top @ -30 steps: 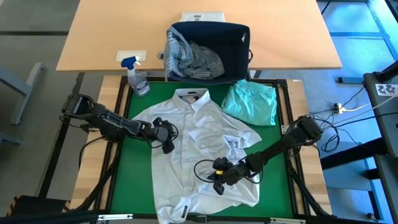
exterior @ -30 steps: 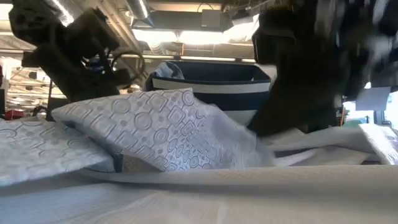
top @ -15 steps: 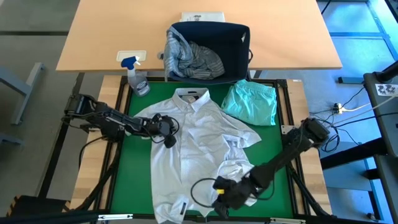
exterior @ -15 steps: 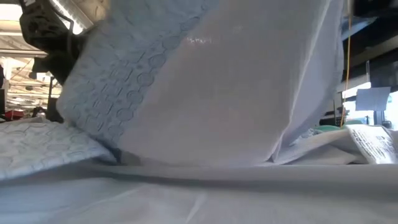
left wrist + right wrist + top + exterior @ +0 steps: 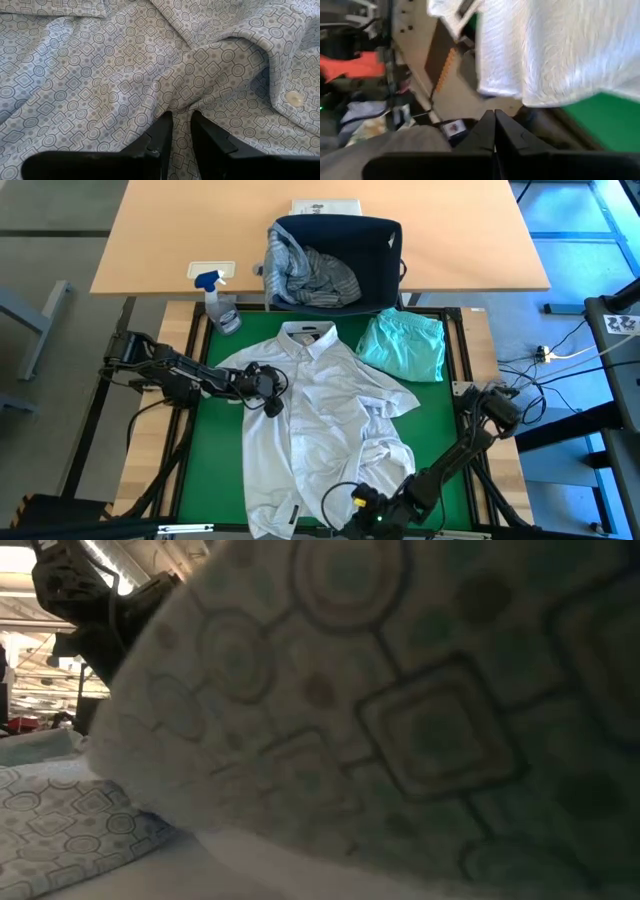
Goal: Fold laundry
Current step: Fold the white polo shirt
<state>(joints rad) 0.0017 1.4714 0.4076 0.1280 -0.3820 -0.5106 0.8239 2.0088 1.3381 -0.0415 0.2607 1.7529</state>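
Observation:
A pale button-up shirt (image 5: pixel 320 415) printed with small circles and squares lies face up on the green mat, collar toward the far edge. My left gripper (image 5: pixel 268 398) sits on its left chest by the sleeve, part open over a ridge of cloth (image 5: pixel 181 116). My right gripper (image 5: pixel 365 510) is at the near edge by the shirt's right hem, fingers shut (image 5: pixel 494 114). Raised patterned cloth (image 5: pixel 380 710) fills the low view. A folded mint-teal garment (image 5: pixel 405 345) rests on the mat's far right. A grey-blue striped garment (image 5: pixel 305 275) lies in the basket. My left gripper touches a raised fold of the shirt's front (image 5: pixel 186 102) with its two parted fingers, which lie low along the cloth from the table's left. The rest of the shirt stays flat on the mat around the fold. My right gripper is shut at the shirt's lower right part, where white cloth (image 5: pixel 545 55) hangs beside its fingers; the exact place of contact does not show. That part is lifted off the mat at the near edge.
A navy fabric basket (image 5: pixel 385 240) stands beyond the mat's far edge on a wooden table. A spray bottle (image 5: pixel 220 305) stands at the mat's far left corner. Bare green mat (image 5: pixel 215 460) shows left of the shirt and at the near right (image 5: pixel 440 435).
My right gripper has travelled toward the table's near edge, drawing the shirt's lower right part with it; that cloth has bunched inward and risen until it fills the low view. My left gripper has barely moved and stayed part open; the collar and left side have stayed put.

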